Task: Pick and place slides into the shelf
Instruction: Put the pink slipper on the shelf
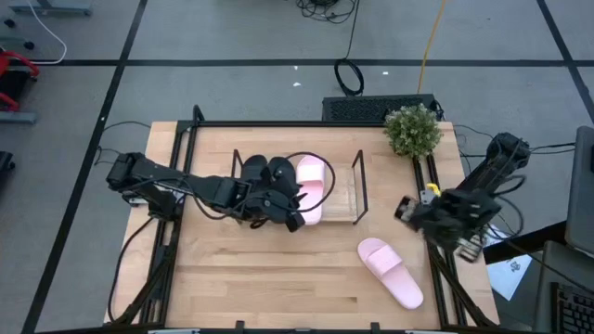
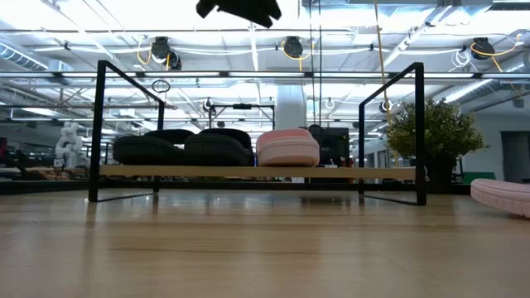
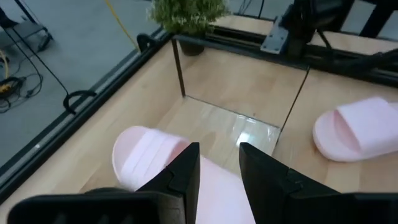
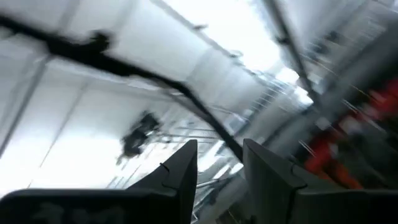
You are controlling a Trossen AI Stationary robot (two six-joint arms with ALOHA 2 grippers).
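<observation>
While three slides already sit side by side on the shelf (image 1: 357, 186), two black slides (image 1: 267, 173) and one pink slide (image 1: 313, 179) filling it from one end, the left gripper (image 1: 295, 206) hovers just above the pink one, its fingers (image 3: 180, 177) a little apart and holding nothing (probably because that slide is already set down). Bare shelf remains beyond the pink slide, room enough for one more. The last pink slide (image 1: 391, 271) lies flat on the wooden table (image 1: 260, 278), well apart from the shelf, nearer the right gripper (image 1: 406, 210), which is moving, raised, at the table's edge by a potted plant (image 1: 413, 130), fingers (image 4: 180, 171) parted and empty
</observation>
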